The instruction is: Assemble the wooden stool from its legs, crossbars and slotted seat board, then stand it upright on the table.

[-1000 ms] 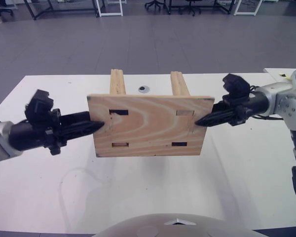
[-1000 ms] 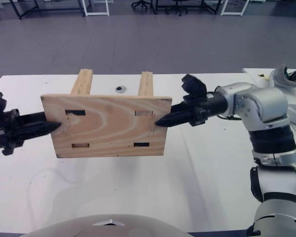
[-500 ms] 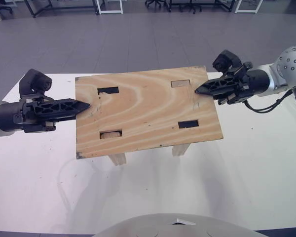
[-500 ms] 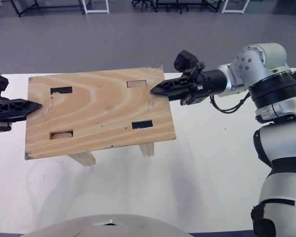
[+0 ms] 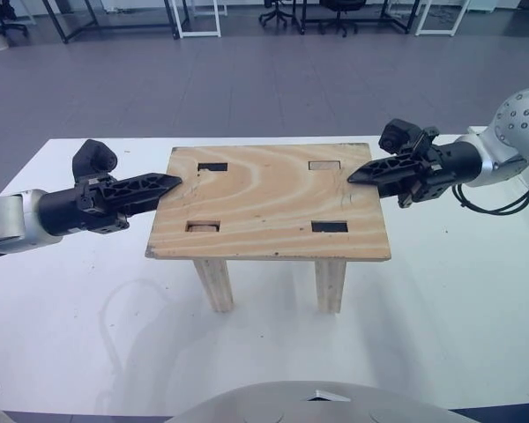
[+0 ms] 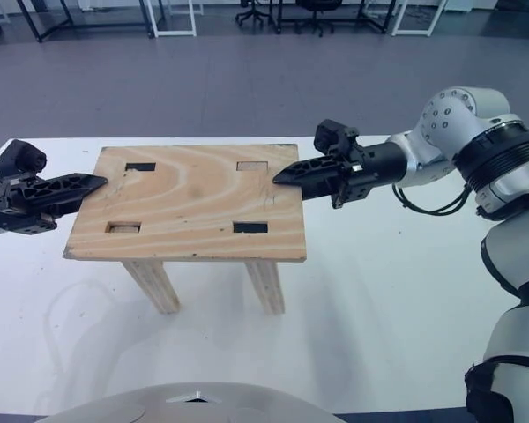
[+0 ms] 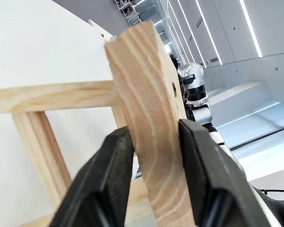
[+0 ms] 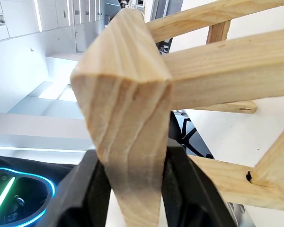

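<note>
Left side: the left gripper (image 5: 175, 181) is reaching in from the left at the seat board's (image 5: 264, 203) far-left edge. In the left wrist view its fingers (image 7: 105, 175) are pressing on both faces of the board edge, so they are clenched on the wood. A crossbar (image 7: 52, 97) is running beneath.

Centre: the stool (image 5: 273, 229) is sitting seat-up at the middle of the table (image 5: 458, 300). Its board is lying level and two near legs (image 5: 215, 284) are pointing down. Their feet appear to be meeting the tabletop. The far legs are hidden under the board, so I cannot tell whether all four are bearing.

Right side: the right gripper (image 5: 354, 175) is coming in from the right at the far-right edge. The right wrist view shows dark fingers (image 8: 83, 189) pinching the board's corner from both sides, so this side is gripping too.

Judgement: assembly looks done, and the step in hand is the set-down and release.

To do it well:
- Settle the stool's weight fully onto the table before either side lets go. A foot hanging in the air would make it rock.
- Open both pairs of fingers together. If one side frees first, the other could twist the board or tip the stool.
- Back each arm straight out along its own side, level with the board, so no fingertip is catching the edge and dragging the stool.
</note>
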Controlling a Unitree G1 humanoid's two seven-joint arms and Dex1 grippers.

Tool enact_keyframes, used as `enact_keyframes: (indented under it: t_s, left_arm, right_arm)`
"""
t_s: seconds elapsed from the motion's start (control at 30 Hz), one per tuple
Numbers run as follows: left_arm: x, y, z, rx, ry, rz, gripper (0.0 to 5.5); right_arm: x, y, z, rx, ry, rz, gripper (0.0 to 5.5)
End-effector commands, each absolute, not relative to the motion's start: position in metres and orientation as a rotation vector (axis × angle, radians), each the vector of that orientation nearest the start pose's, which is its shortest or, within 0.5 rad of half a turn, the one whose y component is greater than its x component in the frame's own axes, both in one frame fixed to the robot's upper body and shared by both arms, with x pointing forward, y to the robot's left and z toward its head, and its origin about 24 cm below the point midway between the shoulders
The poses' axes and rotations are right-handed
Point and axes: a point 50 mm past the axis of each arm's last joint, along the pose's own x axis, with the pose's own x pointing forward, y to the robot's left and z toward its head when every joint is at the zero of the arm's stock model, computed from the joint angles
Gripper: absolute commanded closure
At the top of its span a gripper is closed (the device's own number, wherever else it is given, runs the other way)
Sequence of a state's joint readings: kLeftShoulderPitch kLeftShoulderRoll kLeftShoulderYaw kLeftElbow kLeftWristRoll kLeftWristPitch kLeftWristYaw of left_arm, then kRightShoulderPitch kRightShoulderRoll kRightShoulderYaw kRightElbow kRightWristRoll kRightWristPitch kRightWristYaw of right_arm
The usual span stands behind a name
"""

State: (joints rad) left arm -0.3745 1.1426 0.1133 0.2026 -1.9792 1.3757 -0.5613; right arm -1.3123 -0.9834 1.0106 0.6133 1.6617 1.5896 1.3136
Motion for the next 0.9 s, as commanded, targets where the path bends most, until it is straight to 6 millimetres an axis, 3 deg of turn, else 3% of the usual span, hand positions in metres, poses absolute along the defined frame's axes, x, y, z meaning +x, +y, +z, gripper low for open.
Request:
enact_keyframes:
  t_s: [0.03, 0.13, 0.23, 0.37, 0.73, 0.83, 0.9]
  left_arm:
    - [0.238, 0.244, 0.184, -0.77, 0.791, -0.975, 4.1]
    - [0.24, 0.244, 0.177, -0.756, 0.809, -0.946, 4.1]
    - [0.242, 0.246, 0.165, -0.735, 0.84, -0.905, 3.25]
    - [0.244, 0.253, 0.155, -0.724, 0.844, -0.861, 2.52]
    - [0.236, 0.286, 0.177, -0.764, 0.701, -0.851, 0.49]
    - [0.233, 0.307, 0.189, -0.765, 0.565, -0.788, 0.11]
    - [0.233, 0.325, 0.199, -0.785, 0.411, -0.725, 0.11]
  right_arm:
    - [0.288, -0.142, 0.206, 1.018, 1.32, 1.518, 4.17]
    - [0.288, -0.142, 0.189, 1.027, 1.327, 1.459, 4.17]
    - [0.287, -0.141, 0.178, 1.024, 1.34, 1.423, 3.36]
    - [0.29, -0.141, 0.173, 1.038, 1.316, 1.383, 2.61]
    - [0.296, -0.176, 0.188, 1.006, 1.105, 1.271, 0.56]
    - [0.3, -0.192, 0.19, 0.954, 1.004, 1.182, 0.12]
    - [0.304, -0.198, 0.187, 0.938, 0.904, 1.132, 0.12]
